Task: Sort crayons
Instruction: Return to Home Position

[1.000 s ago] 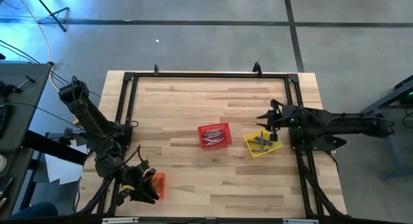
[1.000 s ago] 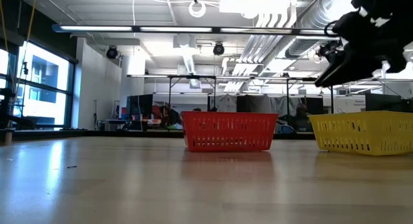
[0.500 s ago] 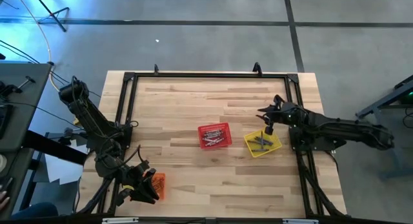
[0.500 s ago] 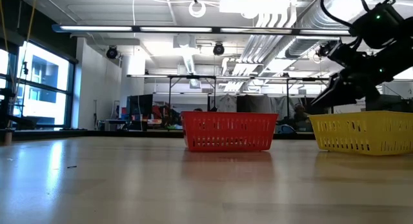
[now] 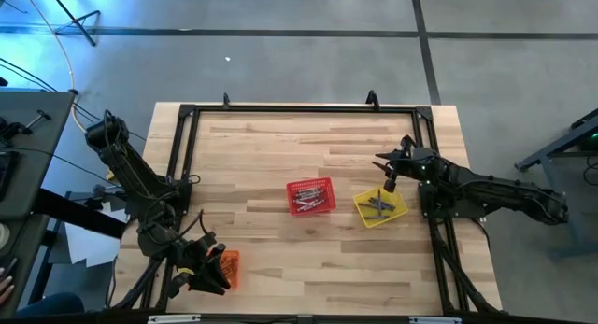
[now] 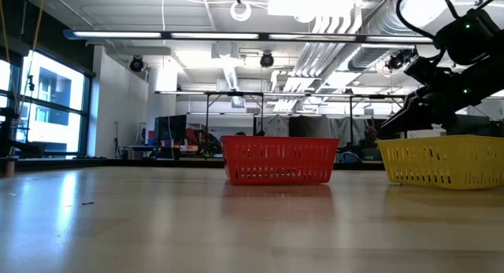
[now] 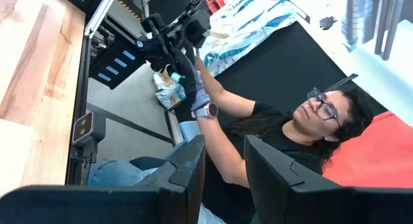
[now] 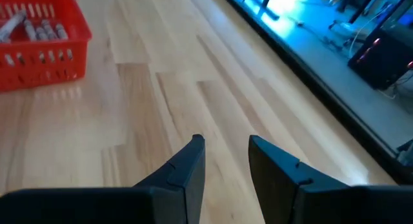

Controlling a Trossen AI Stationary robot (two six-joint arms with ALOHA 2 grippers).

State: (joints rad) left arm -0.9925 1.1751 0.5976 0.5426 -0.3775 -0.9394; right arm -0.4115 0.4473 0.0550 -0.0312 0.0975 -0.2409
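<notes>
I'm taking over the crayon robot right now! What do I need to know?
Left pincer: open, empty, raised beside the orange basket on the left side of the table.
Right pincer: open, empty, raised next to the yellow basket.
Crayons: lying in the red basket mid-table, with more sticks in the yellow basket. What is in the orange basket cannot be made out.
Done: no loose crayons show on the table.
Left: probably only bringing the arms home. Peek into the orange basket to be sure.
</notes>
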